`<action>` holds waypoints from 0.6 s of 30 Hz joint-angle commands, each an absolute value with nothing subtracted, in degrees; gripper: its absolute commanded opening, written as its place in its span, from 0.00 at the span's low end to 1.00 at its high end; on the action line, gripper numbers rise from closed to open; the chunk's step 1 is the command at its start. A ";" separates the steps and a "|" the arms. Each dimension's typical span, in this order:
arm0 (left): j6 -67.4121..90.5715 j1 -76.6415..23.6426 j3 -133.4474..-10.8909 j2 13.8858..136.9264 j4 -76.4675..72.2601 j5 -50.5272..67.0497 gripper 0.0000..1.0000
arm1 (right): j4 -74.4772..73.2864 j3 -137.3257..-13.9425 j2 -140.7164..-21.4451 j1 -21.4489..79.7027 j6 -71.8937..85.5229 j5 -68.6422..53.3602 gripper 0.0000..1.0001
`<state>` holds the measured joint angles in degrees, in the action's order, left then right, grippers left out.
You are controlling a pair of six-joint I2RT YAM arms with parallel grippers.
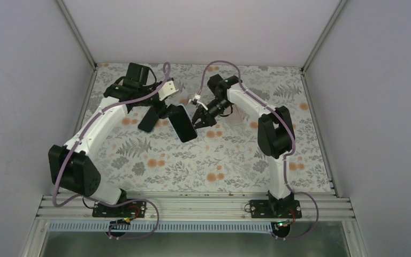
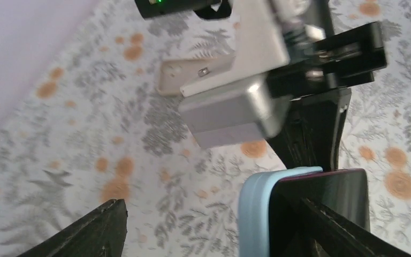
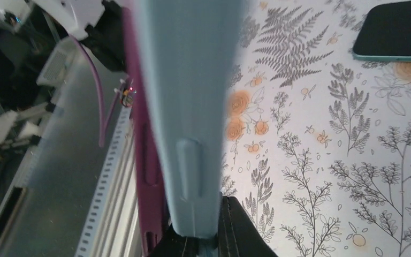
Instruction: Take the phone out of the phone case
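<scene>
The phone (image 1: 182,123), with a dark screen and a magenta rim, sits partly in a light-blue phone case and is held above the table's middle. My right gripper (image 1: 196,121) is shut on the case's edge. In the right wrist view the case (image 3: 187,80) fills the jaws (image 3: 214,235), with the phone's magenta edge (image 3: 139,118) beside it on the left. My left gripper (image 2: 211,214) is open wide. The case (image 2: 254,214) and phone (image 2: 332,187) lie against its right finger (image 2: 342,230); its left finger (image 2: 85,230) stands well apart.
A second dark phone (image 3: 396,29) with a teal rim lies flat on the floral table cover (image 1: 219,160). A pale flat object (image 1: 235,115) lies behind the right gripper. Grey walls enclose three sides; an aluminium rail (image 1: 192,206) runs along the near edge.
</scene>
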<state>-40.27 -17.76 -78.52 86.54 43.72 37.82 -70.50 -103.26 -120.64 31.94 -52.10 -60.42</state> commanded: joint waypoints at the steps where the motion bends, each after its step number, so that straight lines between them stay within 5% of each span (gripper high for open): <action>1: -39.71 -18.11 -80.90 82.90 37.00 31.83 0.79 | -71.72 -103.47 -117.46 27.58 -49.48 -71.79 0.04; 4: -39.70 -18.13 -80.22 79.97 36.19 28.50 0.83 | -69.07 -102.72 -117.50 23.62 -44.51 -71.56 0.04; 8: -37.50 -21.12 -75.79 75.97 28.85 18.86 0.84 | -44.78 -94.85 -112.30 18.24 -20.43 -64.35 0.04; 11: -37.09 -26.43 -69.43 73.71 19.74 9.76 0.84 | -31.36 -91.59 -109.69 15.71 -6.77 -51.59 0.04; 18: -36.41 -39.05 -61.95 80.03 -2.11 -8.64 0.85 | -27.45 -98.51 -109.38 16.17 0.28 -23.60 0.04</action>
<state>-37.85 -34.54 -65.58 76.20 14.20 4.95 -35.40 -92.84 -111.68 14.57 -7.99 -37.52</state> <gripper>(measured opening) 0.843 0.062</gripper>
